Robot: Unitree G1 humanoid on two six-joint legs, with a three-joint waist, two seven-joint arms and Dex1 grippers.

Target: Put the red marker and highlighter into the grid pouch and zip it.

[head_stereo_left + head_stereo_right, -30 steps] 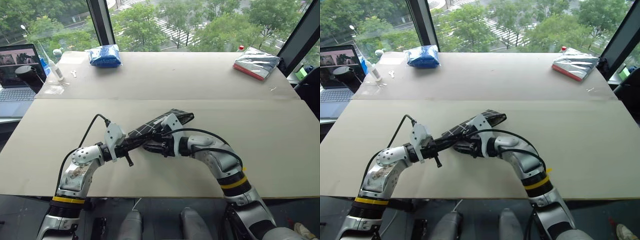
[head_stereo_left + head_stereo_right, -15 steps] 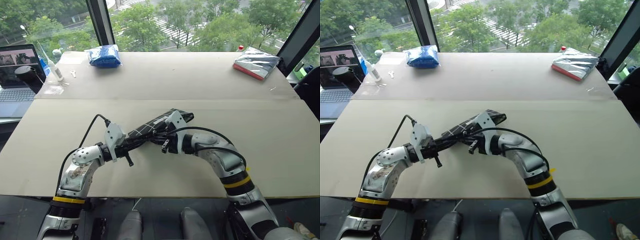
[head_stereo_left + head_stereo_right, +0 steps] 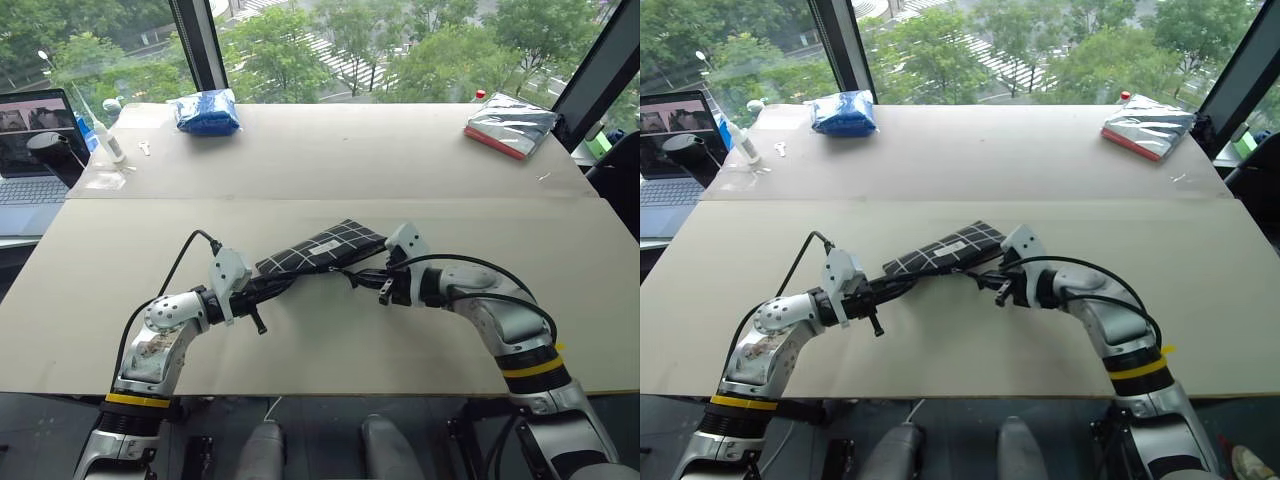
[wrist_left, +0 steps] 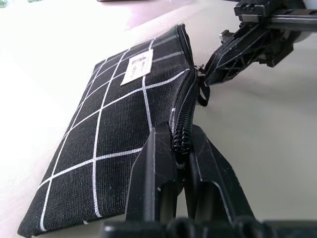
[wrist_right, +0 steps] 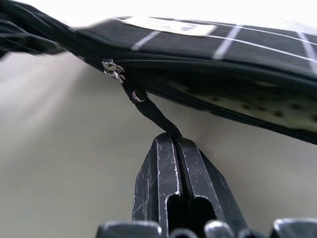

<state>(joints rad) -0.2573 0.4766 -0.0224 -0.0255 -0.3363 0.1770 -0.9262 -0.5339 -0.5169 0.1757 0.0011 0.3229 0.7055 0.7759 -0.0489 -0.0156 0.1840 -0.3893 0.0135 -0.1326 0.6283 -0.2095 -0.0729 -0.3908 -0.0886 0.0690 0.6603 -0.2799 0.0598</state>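
Zipping step: left tool (image 4: 181, 163) pinches grid pouch (image 3: 320, 248) end; right tool (image 5: 176, 144) pinches zipper strap (image 5: 151, 111). Next: steady pull along zip.

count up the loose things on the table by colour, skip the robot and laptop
black with white grid: 1, the grid pouch
blue: 1, a plastic bag
silver with red edge: 1, a packet
white: 1, a small bottle
total: 4

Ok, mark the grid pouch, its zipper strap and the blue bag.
grid pouch (image 3: 322, 247): left eye view, on its checked top face.
zipper strap (image 5: 154, 114): right wrist view, on the taut black strip.
blue bag (image 3: 208, 112): left eye view, on its middle.
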